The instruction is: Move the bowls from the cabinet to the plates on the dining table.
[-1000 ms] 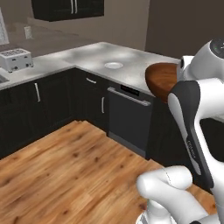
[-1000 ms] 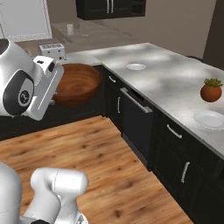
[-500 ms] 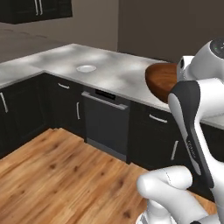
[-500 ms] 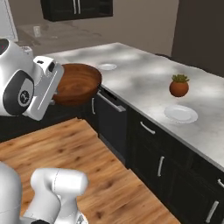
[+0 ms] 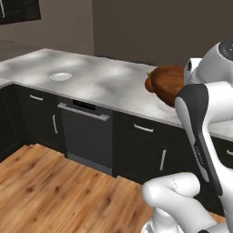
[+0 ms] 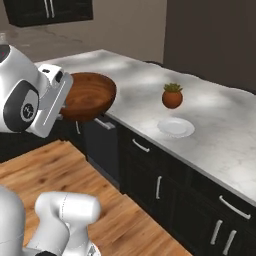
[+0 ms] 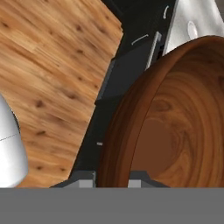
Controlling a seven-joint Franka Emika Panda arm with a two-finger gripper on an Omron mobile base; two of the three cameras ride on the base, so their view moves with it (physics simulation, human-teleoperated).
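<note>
Pincer (image 7: 112, 175) clamped on the rim of the wooden bowl (image 6: 89, 96), held level above the floor, short of the bench (image 6: 220, 135). Nearest plate (image 6: 175, 127) lies ahead and rightward, just beside the potted plant (image 6: 172, 96).

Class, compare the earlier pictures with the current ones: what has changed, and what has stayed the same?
The base has driven on along the marble table, so the whole view shifted; a potted plant and a second plate now appear nearer. The gripper stays shut on the wooden bowl, carried at the same height.
</note>
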